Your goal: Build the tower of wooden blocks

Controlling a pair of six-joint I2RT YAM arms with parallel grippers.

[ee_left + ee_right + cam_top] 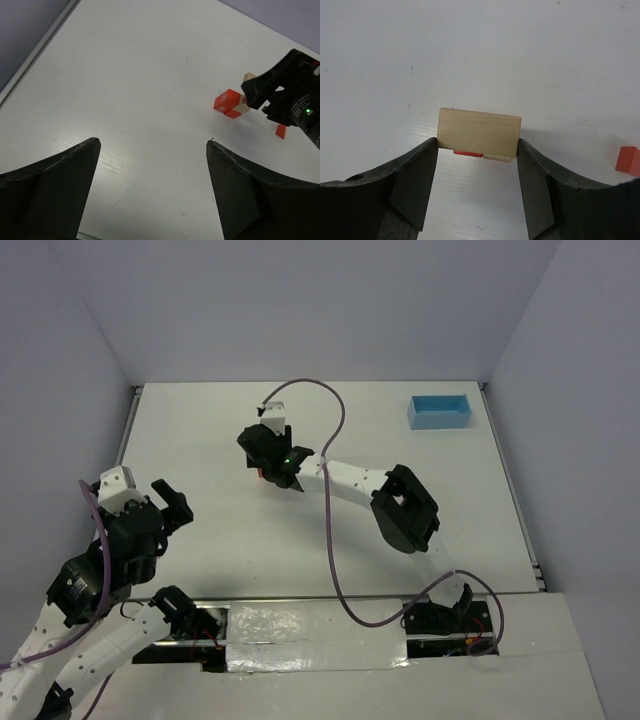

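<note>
Your right gripper (478,147) clamped on a tan block (479,131), block right above the tower (230,102) at mid table (200,430), red cube (627,160) loose nearby, your left gripper (152,150) released, well apart.

A flat block (479,132) seemingly lies atop the wood block tower (231,102), a loose block (627,160) just beside it, the tray (440,424) well apart, behind and right.

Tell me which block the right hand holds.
The pale tan rectangular block, clamped in the right hand; the lone red block lies free on the table.
</note>
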